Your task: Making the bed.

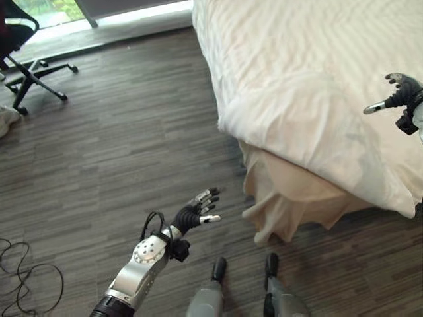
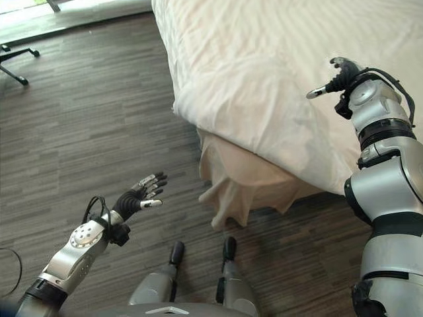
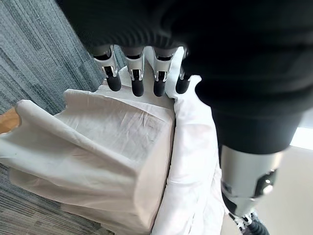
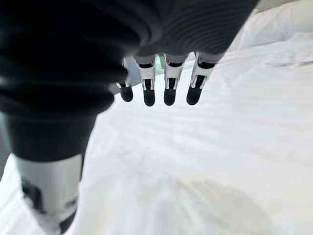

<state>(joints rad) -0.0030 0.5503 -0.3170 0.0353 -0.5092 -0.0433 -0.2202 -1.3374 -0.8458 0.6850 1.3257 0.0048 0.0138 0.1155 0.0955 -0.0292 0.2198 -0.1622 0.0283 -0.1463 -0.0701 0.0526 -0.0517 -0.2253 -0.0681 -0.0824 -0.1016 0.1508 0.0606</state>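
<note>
Honestly, both the left hand [image 1: 198, 212] and right hand [image 2: 338, 76] hang wide, empty; the duvet [image 1: 317, 99] corner may stay rumpled if grabbed loosely.

1 bed [image 1: 310, 79], 1 white duvet [image 1: 297, 59], 1 beige skirt [image 1: 291, 198], 1 office chair [image 1: 26, 66], 2 hands

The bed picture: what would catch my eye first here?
Probably the white duvet drooping over the bed's corner, with a cream bed skirt bunched beneath it on the dark wood floor. The left hand hangs open over the floor; the right hand hovers open above the duvet.
</note>
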